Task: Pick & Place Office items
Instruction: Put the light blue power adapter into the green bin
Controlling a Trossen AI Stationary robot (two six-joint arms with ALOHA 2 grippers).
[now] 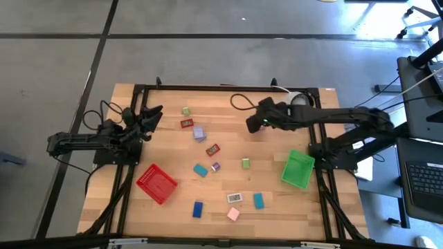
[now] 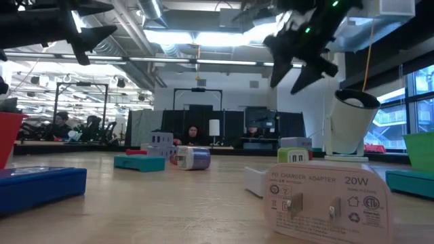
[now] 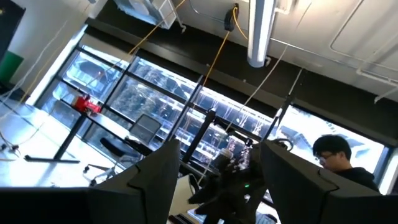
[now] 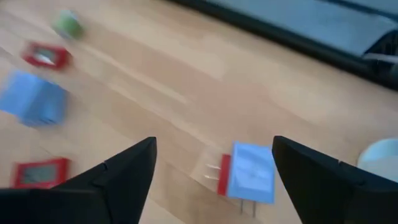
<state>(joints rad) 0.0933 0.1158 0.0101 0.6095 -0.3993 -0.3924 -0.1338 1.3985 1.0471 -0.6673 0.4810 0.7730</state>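
Several small office items lie on the wooden table: a green one (image 1: pixel 186 111), a red one (image 1: pixel 187 124), a lavender one (image 1: pixel 199 133) and a white charger (image 1: pixel 234 198) among them. My right gripper (image 1: pixel 255 125) hangs open above the table's far middle, slanting down. Between its fingers, the right wrist view shows a blue plug with a red side (image 4: pixel 249 174) lying flat on the wood below, untouched. My left gripper (image 1: pixel 149 116) waits open at the table's left edge, raised and pointing upward, with nothing between its fingers (image 3: pixel 217 186).
A red basket (image 1: pixel 156 183) stands near the left front and a green basket (image 1: pixel 297 169) at the right. A white round object (image 1: pixel 299 99) sits at the far edge beside my right arm. A person (image 3: pixel 339 162) sits in the room beyond the table.
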